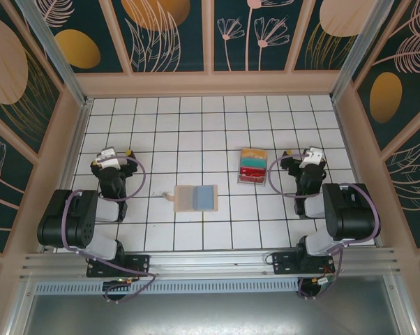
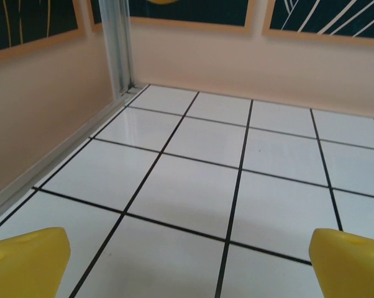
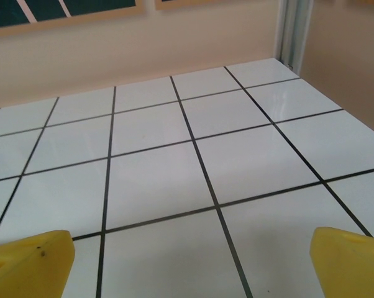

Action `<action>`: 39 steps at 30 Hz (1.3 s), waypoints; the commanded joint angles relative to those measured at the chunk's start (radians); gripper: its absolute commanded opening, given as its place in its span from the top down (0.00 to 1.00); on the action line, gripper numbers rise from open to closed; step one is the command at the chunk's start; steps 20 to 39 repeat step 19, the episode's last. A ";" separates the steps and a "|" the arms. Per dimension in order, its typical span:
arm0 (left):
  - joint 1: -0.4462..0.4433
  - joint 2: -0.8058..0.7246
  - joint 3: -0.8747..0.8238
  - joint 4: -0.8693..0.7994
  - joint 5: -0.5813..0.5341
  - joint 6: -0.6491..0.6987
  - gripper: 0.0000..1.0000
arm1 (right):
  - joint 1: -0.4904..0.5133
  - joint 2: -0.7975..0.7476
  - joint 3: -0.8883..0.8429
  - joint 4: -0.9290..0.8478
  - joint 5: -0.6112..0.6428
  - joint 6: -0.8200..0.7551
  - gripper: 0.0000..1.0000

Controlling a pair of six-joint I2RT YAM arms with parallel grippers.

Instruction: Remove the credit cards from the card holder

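Both my claws stand wide open, and neither has hold of anything. My left claw (image 1: 114, 153) hangs over the left side of the table (image 1: 217, 115), close to the left edge and roughly midway between the near and far edges. My right claw (image 1: 309, 156) sits in the matching spot beside the right edge.

From my left wrist I see two yellow fingers (image 2: 25, 264) far apart at the bottom corners, with bare white tile between them. Ahead is the far left corner of the table, where a metal post (image 2: 118, 46) rises against the wall (image 2: 249, 59). From my right wrist the fingers (image 3: 351, 261) are spread just as wide over bare tile, with the far right corner ahead.

The card holder (image 1: 185, 198) lies open and flat between my two arms, a little left of the table's middle and nearer the near edge than the far one. Its left half shows tan, with a small tab sticking out toward my left arm. A light blue card (image 1: 206, 197) covers its right half; I cannot tell whether it is tucked into a pocket or only lying on top.

A pile of cards (image 1: 253, 166) lies right of the holder and further from the near edge, near my right claw but apart from it. They overlap, yellow at the far end, then teal, then red at the near end
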 commanded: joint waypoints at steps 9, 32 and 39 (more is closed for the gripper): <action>0.004 0.000 -0.001 0.079 0.020 0.020 0.01 | -0.011 0.007 0.003 0.073 -0.042 -0.008 0.01; 0.003 0.001 0.001 0.077 0.023 0.020 0.01 | -0.017 0.006 0.005 0.069 -0.053 -0.004 0.01; 0.003 0.001 0.001 0.077 0.023 0.020 0.01 | -0.017 0.006 0.005 0.069 -0.053 -0.004 0.01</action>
